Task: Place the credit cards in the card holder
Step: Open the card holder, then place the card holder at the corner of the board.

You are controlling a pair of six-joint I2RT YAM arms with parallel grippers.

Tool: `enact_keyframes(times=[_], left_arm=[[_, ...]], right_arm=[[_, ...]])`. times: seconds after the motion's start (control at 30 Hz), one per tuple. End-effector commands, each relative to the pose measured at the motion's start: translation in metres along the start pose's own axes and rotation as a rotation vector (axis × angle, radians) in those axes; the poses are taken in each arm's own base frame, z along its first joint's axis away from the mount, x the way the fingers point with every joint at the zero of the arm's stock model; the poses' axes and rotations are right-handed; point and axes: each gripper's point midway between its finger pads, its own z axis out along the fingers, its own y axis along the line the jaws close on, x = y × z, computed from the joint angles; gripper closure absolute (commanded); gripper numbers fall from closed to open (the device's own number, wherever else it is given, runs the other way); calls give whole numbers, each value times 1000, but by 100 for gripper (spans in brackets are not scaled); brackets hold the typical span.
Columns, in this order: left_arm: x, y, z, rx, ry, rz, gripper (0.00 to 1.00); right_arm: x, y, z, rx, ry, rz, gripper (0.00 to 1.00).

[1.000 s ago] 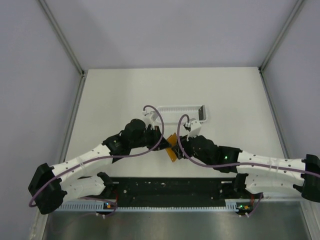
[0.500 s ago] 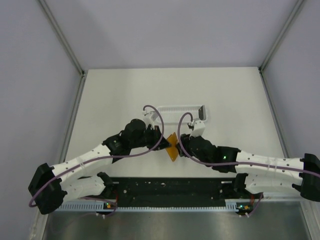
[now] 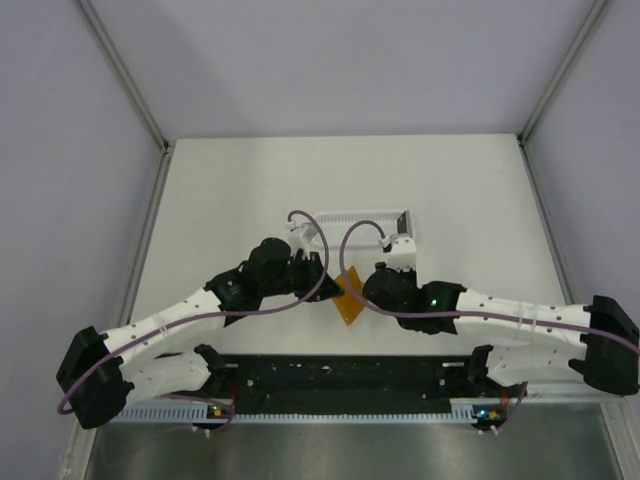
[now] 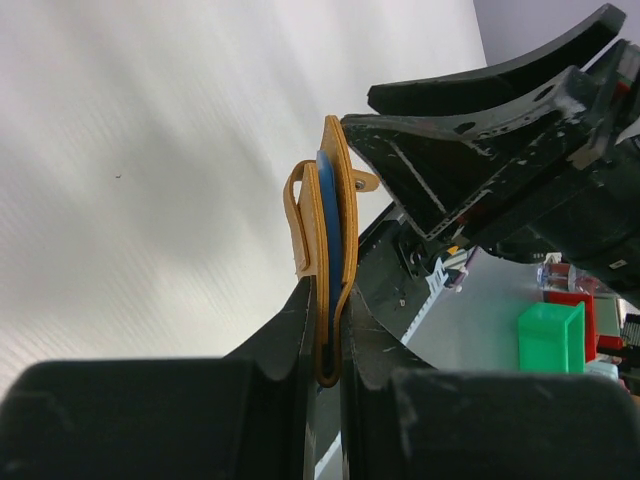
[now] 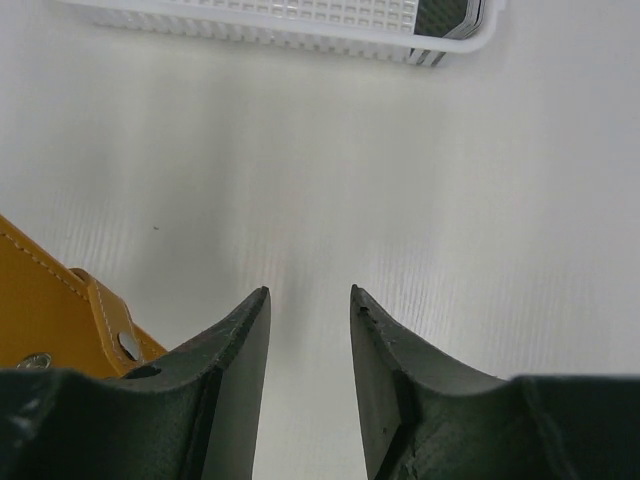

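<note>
The jaws of the left gripper [image 4: 328, 305] were clamped on the lower edge of the card holder [image 4: 322, 230], which stood on edge between them in the middle of the left wrist view. Its orange leaves were slightly parted, with a blue layer showing between them and a small tab [image 4: 364, 183] on its right side. Just past its top edge, in the upper right of that view, the dark fingers of the right gripper [image 5: 308, 292] came close to the holder; whether they touched it could not be told. In the right wrist view those jaws were narrowly parted, with only the pale table [image 5: 420, 190] showing through the gap, and a corner of the orange holder sat at the lower left, beside the left finger. From above, the holder lay at the middle of the frame between the two grippers, tilted, with the arms reaching in from the lower left and lower right. Farther back, a long white slotted tray [image 5: 250, 22] lay on the table, well apart from both grippers, across the top of the right wrist view. Several dark credit cards [image 5: 445, 16] stood in its right end.
</note>
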Motion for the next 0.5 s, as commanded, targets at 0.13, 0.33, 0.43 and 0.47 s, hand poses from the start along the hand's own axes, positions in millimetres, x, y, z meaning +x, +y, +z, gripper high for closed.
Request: enact_keyframes(times=[0.13, 0.33, 0.43, 0.47], left_arm=[[-7, -12, 5, 69, -28, 32, 100], [16, -11, 24, 175, 80, 88, 100], [31, -15, 34, 259, 159, 106, 100], [34, -15, 38, 273, 182, 107, 100]], right_arm=[[-41, 7, -31, -240, -177, 153, 52], [-40, 15, -36, -329, -192, 118, 1], [-40, 16, -35, -328, -184, 103, 1], [-41, 14, -36, -323, -187, 107, 1]])
